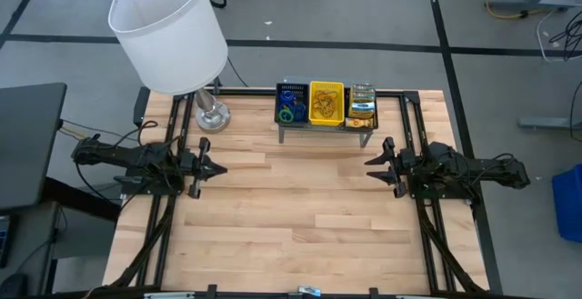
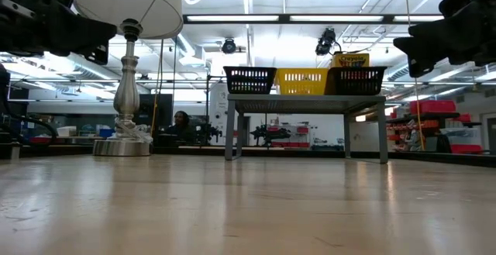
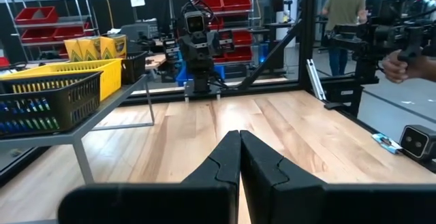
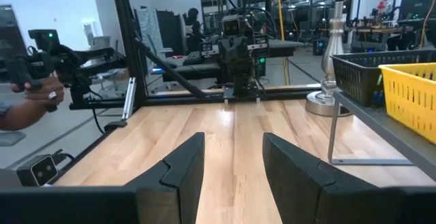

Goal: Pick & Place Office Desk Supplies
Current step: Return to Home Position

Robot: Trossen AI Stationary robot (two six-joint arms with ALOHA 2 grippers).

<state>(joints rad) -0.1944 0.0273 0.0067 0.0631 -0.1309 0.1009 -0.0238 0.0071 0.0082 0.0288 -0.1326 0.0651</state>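
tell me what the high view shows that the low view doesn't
Only the high view: the trays' contents, such as blue and green loops in the left black tray. Only the low view: the open space under the shelf, and a person in the room beyond. Both: the lamp, the shelf, and the yellow tray between two black ones.

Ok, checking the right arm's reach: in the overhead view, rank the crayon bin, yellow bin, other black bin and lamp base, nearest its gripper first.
From the open right gripper, at the table's right:
1. Crayon bin, shelf's right end.
2. Yellow bin, shelf's middle.
3. Other black bin, shelf's left end.
4. Lamp base, left of the shelf.
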